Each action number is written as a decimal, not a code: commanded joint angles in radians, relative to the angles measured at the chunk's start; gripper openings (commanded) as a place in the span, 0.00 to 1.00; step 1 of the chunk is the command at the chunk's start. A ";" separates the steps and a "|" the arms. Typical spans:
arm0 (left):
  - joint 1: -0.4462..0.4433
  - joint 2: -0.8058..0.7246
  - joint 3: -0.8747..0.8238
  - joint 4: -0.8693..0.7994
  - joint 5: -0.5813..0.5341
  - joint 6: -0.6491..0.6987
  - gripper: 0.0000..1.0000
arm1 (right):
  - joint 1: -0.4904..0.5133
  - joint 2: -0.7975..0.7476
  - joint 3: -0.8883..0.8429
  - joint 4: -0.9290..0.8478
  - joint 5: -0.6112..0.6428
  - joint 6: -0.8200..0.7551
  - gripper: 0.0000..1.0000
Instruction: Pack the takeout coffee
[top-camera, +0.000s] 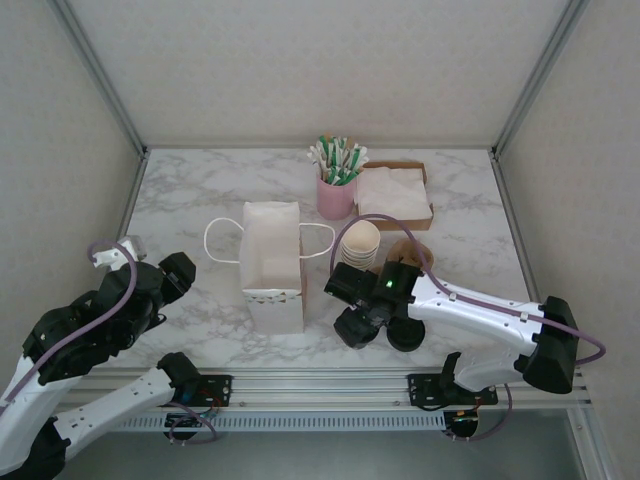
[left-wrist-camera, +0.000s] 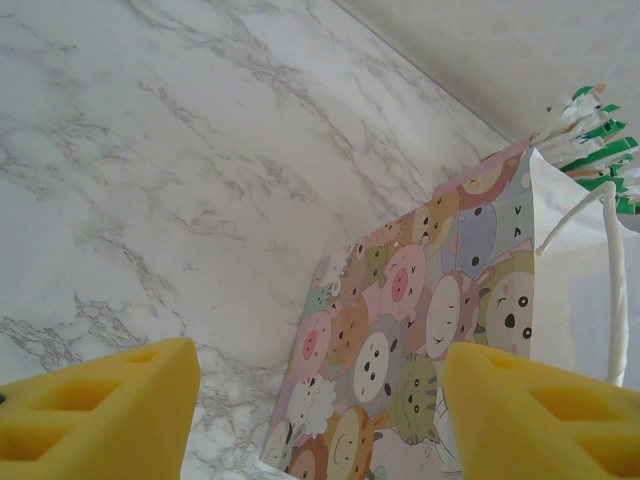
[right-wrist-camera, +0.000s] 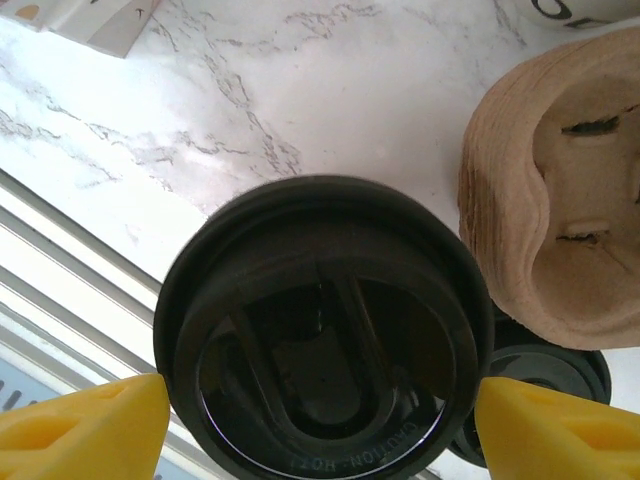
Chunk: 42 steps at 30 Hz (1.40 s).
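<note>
Coffee (right-wrist-camera: 320, 340) is standing upright at the worktop (right-wrist-camera: 300, 80) front, directly beneath the right end effector (right-wrist-camera: 320, 390), whose spread fingers (right-wrist-camera: 90, 420) are straddling its lid (right-wrist-camera: 250, 230). Left end effector (left-wrist-camera: 320, 410) is hanging apart, farther off by the bag (left-wrist-camera: 420, 330).

The marble table (top-camera: 200, 200) carries a bag (top-camera: 272, 270) at its middle. A pink cup (top-camera: 335, 197) and a napkin box (top-camera: 395, 195) stand near the far edge. Closer in are stacked cups (top-camera: 360, 243) and a carrier (top-camera: 412, 250). By the near edge, the coffee (top-camera: 357, 328) seems to rest beside a loose lid (top-camera: 406, 334).
</note>
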 joint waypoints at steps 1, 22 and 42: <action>-0.009 0.000 0.009 -0.017 0.005 -0.020 0.66 | 0.001 -0.022 -0.016 0.002 -0.021 0.022 0.83; -0.010 0.005 0.013 0.008 -0.023 -0.011 0.66 | 0.002 -0.157 0.036 -0.122 -0.017 0.887 0.81; -0.010 -0.012 -0.004 0.003 -0.040 -0.002 0.67 | 0.002 0.011 0.070 -0.035 0.051 0.871 0.84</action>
